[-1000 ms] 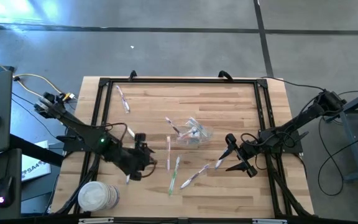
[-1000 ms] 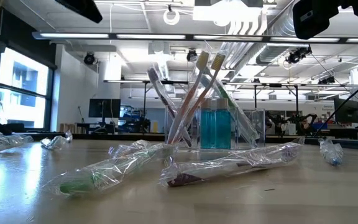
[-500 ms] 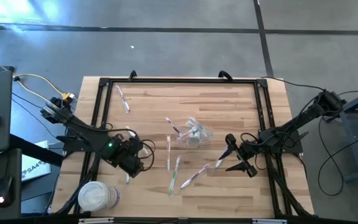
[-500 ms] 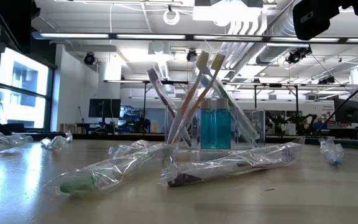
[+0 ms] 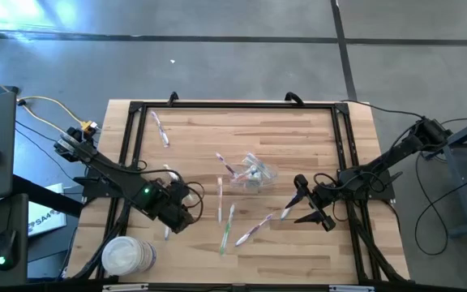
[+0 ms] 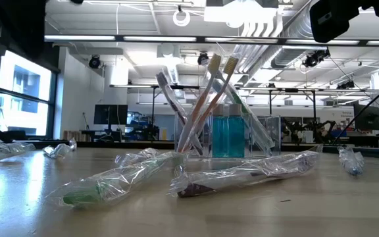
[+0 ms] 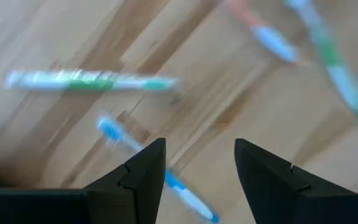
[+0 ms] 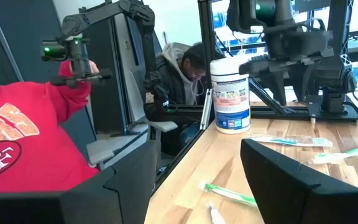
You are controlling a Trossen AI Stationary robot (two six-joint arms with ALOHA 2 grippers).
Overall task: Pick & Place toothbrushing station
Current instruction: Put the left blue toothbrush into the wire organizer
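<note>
Left gripper (image 7: 194, 168), fingers spread, is hovering over a blue toothbrush (image 7: 114, 132) at the table's 8 o'clock. Next: lowering, pinching. Right gripper (image 5: 306, 207) is waiting spread at 4 o'clock.

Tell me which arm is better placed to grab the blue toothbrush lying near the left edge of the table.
Probably the left. The left gripper hangs open right over the blue toothbrush, which runs between its fingers, while the right gripper waits across the table.
</note>
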